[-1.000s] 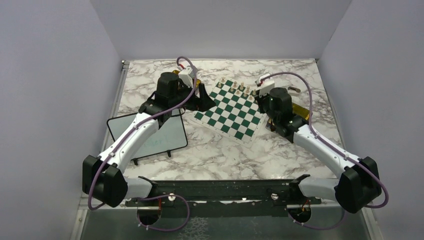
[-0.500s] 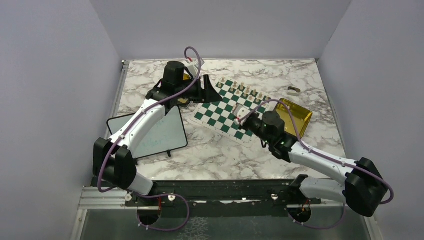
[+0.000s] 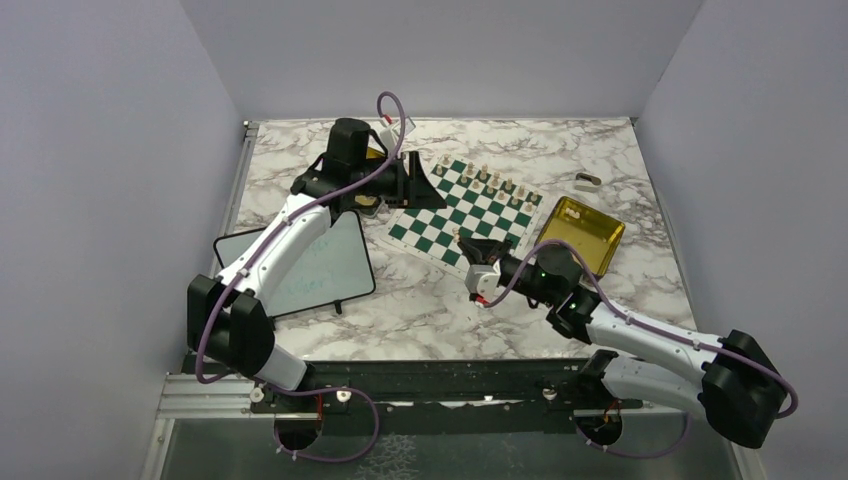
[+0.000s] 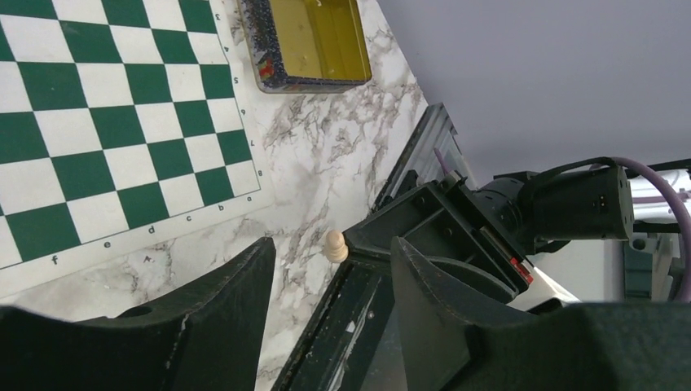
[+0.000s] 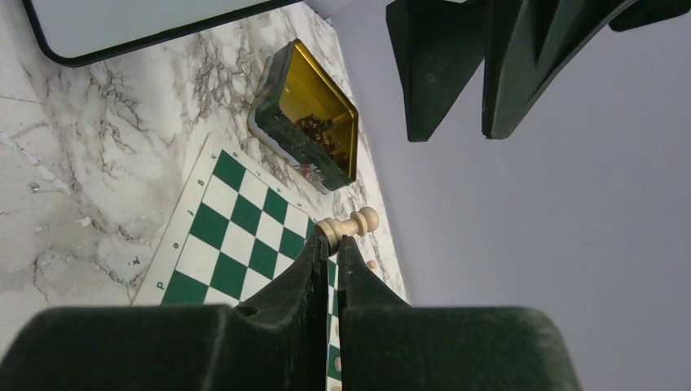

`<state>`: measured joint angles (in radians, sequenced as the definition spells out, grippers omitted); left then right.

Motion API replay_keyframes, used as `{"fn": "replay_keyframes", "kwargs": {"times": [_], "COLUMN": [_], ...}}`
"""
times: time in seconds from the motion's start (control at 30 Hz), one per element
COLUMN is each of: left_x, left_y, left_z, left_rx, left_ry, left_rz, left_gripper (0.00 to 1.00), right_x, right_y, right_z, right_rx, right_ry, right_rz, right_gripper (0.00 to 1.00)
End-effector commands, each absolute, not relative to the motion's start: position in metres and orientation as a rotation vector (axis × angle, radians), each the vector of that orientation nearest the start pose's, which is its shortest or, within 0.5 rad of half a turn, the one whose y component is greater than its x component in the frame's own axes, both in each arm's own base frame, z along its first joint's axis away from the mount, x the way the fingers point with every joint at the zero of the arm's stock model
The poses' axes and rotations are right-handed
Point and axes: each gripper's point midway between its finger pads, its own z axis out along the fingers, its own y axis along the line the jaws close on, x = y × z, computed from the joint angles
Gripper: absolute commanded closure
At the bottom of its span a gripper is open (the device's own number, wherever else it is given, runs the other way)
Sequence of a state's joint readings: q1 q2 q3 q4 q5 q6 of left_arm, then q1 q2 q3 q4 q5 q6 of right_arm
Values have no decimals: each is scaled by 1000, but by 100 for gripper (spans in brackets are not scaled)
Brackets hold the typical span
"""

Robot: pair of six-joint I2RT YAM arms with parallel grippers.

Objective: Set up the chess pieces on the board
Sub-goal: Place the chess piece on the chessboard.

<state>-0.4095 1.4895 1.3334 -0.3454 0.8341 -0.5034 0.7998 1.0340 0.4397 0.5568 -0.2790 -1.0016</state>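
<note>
The step in hand is a carry. The right tool (image 5: pixel 329 244) is pinched tight on a pale pawn (image 5: pixel 349 226) near its base, and the rest of the piece sticks out past the fingertips. In the top view this tool hangs at the lower corner of the board (image 3: pixel 470 215), over its near edge. The pawn is off the surface, not yet placed.

A row of pale chess pieces (image 3: pixel 484 172) already stands along the board's far edge, toward the upper middle of the frame. The row just below it also holds pale pieces; the rows beyond that look bare.

The left tool (image 3: pixel 415 183) sits at the board's upper-left corner. Its fingers are partly apart with nothing between them. It is just beside a gold tin (image 5: pixel 285 134) that holds dark pieces — likely the next supply.

The next move, as I judge it, calls for handing the pawn to the left tool. It then needs setting down upright, base flat, before the fingers part. A pawn gripped low and leaning could topple on release.

There is plenty of open room across the middle squares. Crowding lies only at the two far rows and at the upper-left corner, where the other arm sits. A second gold tin (image 3: pixel 585 230) lies right of the board and a whiteboard (image 3: pixel 310 260) lower left — both apart from the path. The marble table (image 3: pixel 420 300) below the board is open.
</note>
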Motion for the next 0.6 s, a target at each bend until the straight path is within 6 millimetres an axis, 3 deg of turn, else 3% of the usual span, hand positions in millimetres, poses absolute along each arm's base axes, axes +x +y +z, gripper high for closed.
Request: {"fn": "replay_keyframes", "kwargs": {"times": [0.0, 0.57], "left_x": [283, 266], "left_y": [-288, -308], "left_z": [273, 252], "left_rx": [522, 600], "left_ry": [2173, 2241], "left_rz": [-1469, -1537], "left_gripper": [45, 56], "right_x": [242, 241], "right_y": [283, 287], "right_z": [242, 243], "right_rx": [-1373, -1387], "right_ry": [707, 693], "right_rz": [45, 44], "right_gripper": [93, 94]}}
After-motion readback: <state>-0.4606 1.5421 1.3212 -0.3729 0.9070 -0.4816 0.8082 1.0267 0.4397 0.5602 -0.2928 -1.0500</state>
